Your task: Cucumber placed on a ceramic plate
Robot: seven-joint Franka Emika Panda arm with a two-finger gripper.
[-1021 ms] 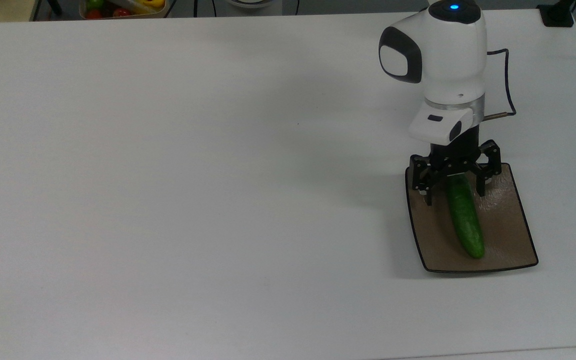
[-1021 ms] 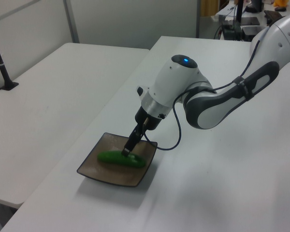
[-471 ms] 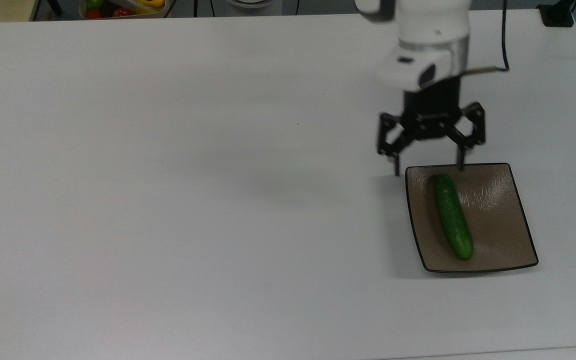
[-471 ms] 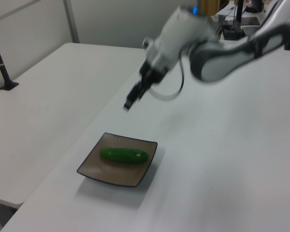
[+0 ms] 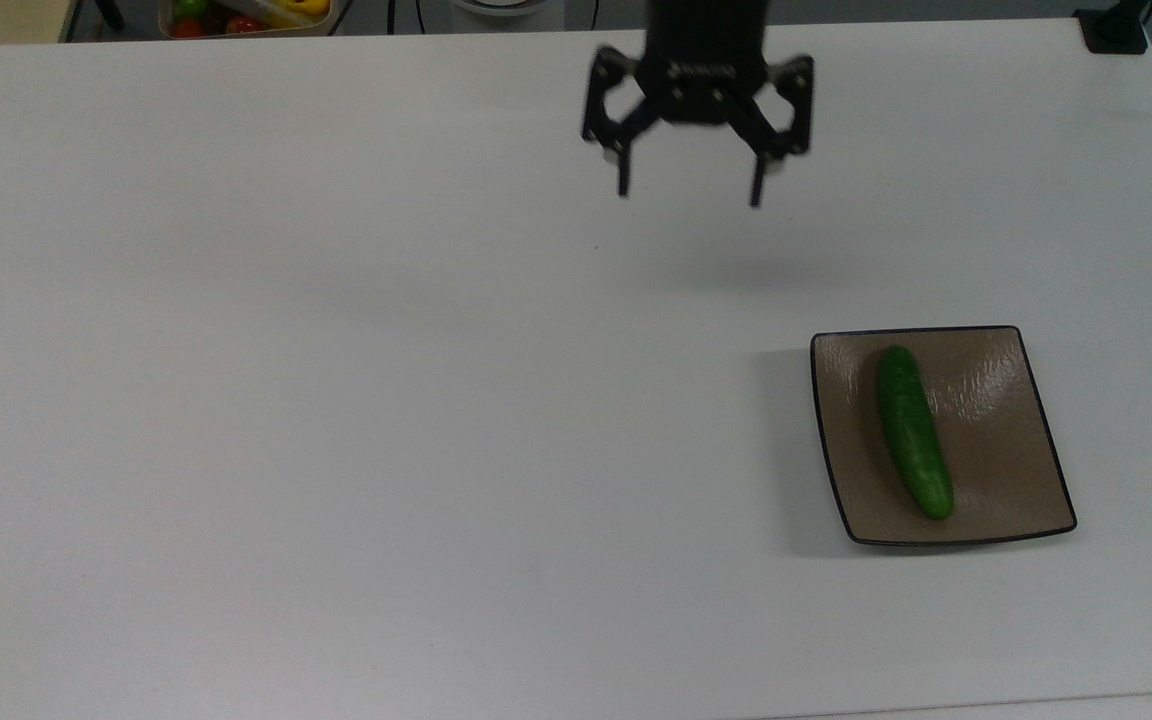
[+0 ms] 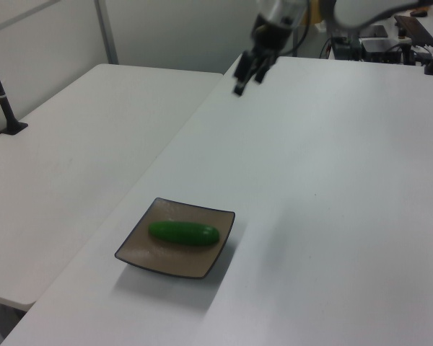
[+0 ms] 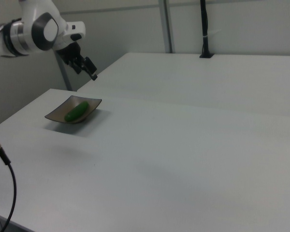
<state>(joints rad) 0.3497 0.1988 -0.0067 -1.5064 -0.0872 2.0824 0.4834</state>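
Note:
The dark green cucumber point(image 5: 913, 432) lies lengthwise on the square brown ceramic plate point(image 5: 1006, 460) near the top view's right edge. The same cucumber point(image 6: 183, 233) on the plate point(image 6: 155, 260) appears low in the left view, and the cucumber point(image 7: 77, 111) rests on the plate point(image 7: 58, 115) at the right view's left. My gripper point(image 5: 688, 199) hangs open and empty high above the table, far from the plate, toward the top view's upper middle. The gripper point(image 6: 240, 87) is at the left view's top, and the gripper point(image 7: 93, 75) is above and in front of the plate in the right view.
The white table point(image 5: 336, 400) stretches wide around the plate. A container of coloured fruit point(image 5: 246, 15) sits beyond the table's far edge at the top view's upper left. A second white table point(image 6: 72, 144) adjoins at the left view's left. A black cable point(image 7: 2, 159) hangs at the right view's left.
The gripper, open astride the cucumber on the plate a second ago, has risen and drawn far away from it. The cucumber stays lying on the plate.

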